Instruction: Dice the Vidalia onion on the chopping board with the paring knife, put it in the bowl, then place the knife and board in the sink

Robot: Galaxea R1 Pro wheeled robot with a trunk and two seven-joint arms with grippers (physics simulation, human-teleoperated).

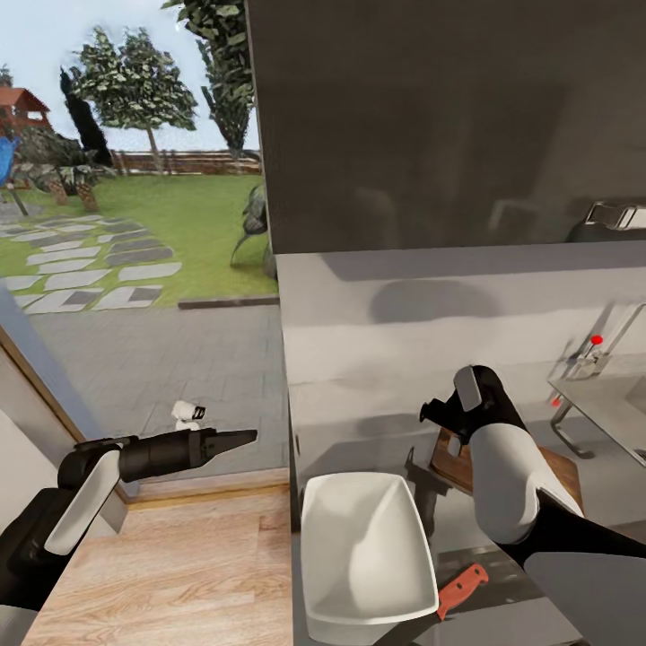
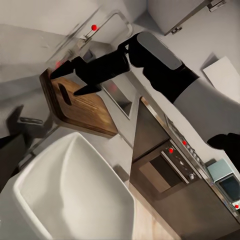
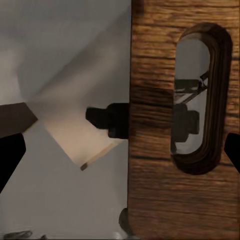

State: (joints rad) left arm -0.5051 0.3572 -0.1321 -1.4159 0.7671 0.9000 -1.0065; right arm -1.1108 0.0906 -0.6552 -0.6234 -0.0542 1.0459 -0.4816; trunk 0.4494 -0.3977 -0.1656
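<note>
- Two arms show in the head view: the left arm is stretched forward over the pale wooden floor [image 1: 170,574], beside the end of the grey brushed-metal bench [image 1: 377,422], and the right arm is bent over the bench with its white forearm raised.
- The left tool [image 1: 240,439] points ahead with its dark fingers spread wide apart, holding nothing.
- The right tool [image 2: 75,80] hangs above the handle end of the brown rectangular wooden chopping board [image 2: 82,105]; in the left wrist view its two dark fingers stand apart, one on each side of the board's edge, with nothing between them.
- In the right wrist view the board's oblong handle slot [image 3: 201,97] lies directly ahead, and the bench surface is seen through it.
- No brand, label or writing can be read on anything.
- The shallow glossy white bowl [image 1: 363,556], squarish with rounded corners, sits on the bench at its near end and holds nothing.
- The chopping board lies flat just behind the bowl, partly hidden by the right forearm in the head view.
- The slim paring knife with the red-orange handle [image 1: 462,588] lies on the bench just beside the bowl, on the right.
- The stainless-steel sink [image 1: 610,408] sits further right, with a curved chrome faucet with a small red knob [image 1: 596,341] behind it; its contents cannot be seen.
</note>
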